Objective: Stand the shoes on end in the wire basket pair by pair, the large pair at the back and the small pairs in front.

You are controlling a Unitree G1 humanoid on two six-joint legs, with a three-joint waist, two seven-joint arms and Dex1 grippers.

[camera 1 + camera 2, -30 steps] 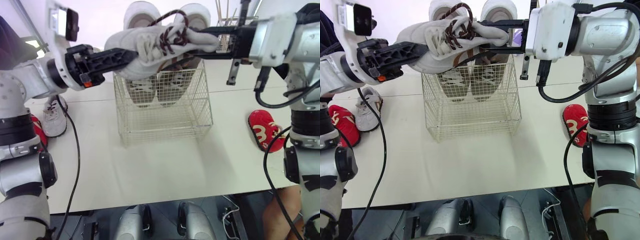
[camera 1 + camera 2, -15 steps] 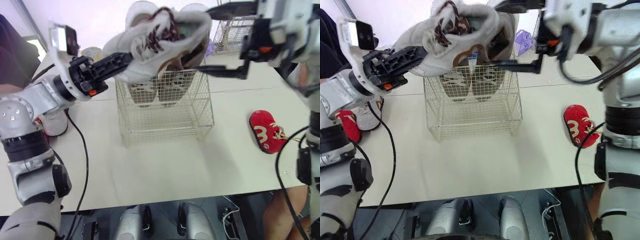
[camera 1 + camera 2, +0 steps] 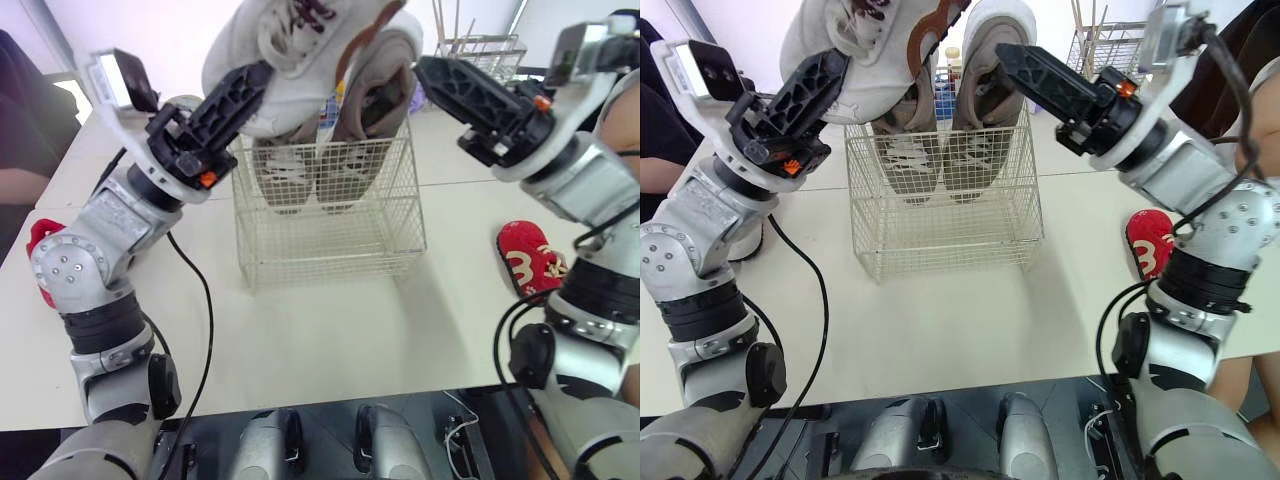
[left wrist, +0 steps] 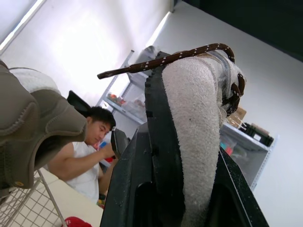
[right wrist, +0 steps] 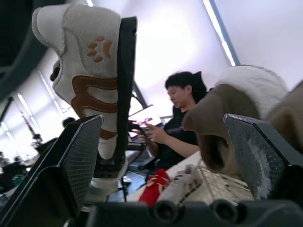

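The left gripper point(image 3: 255, 80) clamps a white sneaker point(image 3: 290, 45) above the wire basket point(image 3: 330, 245); the right gripper point(image 3: 1025, 60) gapes empty. Lowered crooked, the sneaker could topple the large pair point(image 3: 378, 95).

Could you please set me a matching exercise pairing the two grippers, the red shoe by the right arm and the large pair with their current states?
1. left gripper
2. right gripper
3. red shoe by the right arm
4. large pair

A. lying on the table
B. open, empty
C. on end in the wire basket
D. shut on the white shoe

Pairs: 1-D, 2-B, 3-A, 4-C.
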